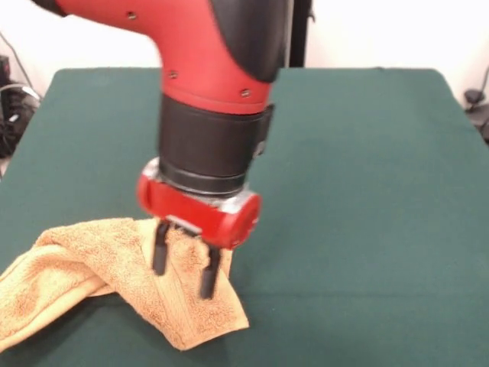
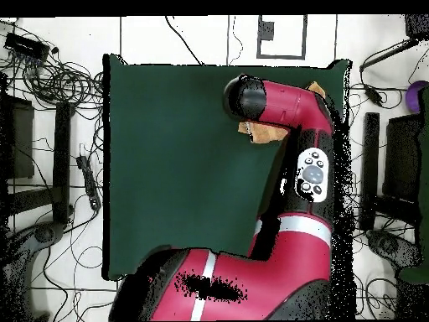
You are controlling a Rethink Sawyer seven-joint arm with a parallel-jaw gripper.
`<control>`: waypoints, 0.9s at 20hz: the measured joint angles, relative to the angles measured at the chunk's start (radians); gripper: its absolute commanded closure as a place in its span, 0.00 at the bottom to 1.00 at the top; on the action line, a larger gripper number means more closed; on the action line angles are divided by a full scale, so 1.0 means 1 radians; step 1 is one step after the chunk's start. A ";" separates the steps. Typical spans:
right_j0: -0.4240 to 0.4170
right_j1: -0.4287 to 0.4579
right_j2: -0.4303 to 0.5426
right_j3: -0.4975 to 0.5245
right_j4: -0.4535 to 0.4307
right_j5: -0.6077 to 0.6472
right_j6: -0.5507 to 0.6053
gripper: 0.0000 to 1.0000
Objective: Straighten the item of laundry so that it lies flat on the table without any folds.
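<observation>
The golden-orange towel (image 1: pixel 114 264) lies crumpled and folded near the front left of the dark green table (image 1: pixel 367 191) in the front view, with one corner pointing toward the front edge. My gripper (image 1: pixel 184 265) hangs tilted over the towel's right part. Its two black fingers (image 1: pixel 160 248) are apart with nothing between them, and their tips are above the cloth's surface. In the overhead view my arm covers most of the towel; only small orange bits (image 2: pixel 261 132) show beside it on the table (image 2: pixel 176 168). The gripper itself is hidden there.
The towel reaches the picture's left edge in the front view. Off the table, cables and black stands (image 2: pixel 63 151) surround it in the overhead view. A black object (image 1: pixel 477 103) stands past the table's right edge.
</observation>
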State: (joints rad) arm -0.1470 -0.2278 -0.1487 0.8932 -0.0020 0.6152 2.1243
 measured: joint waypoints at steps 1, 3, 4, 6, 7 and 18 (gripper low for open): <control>0.005 -0.003 0.000 0.000 0.002 0.016 0.000 0.00; 0.010 -0.010 0.000 0.000 0.006 0.043 0.000 0.00; 0.012 -0.014 0.000 0.000 0.010 0.058 0.000 0.00; 0.008 -0.021 0.003 0.000 0.015 0.079 0.000 0.00; 0.006 -0.022 0.005 0.000 0.015 0.079 0.000 0.00; -0.053 -0.008 0.026 -0.025 0.011 0.100 0.000 0.00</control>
State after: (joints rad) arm -0.2002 -0.2358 -0.1230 0.8682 0.0094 0.7153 2.1243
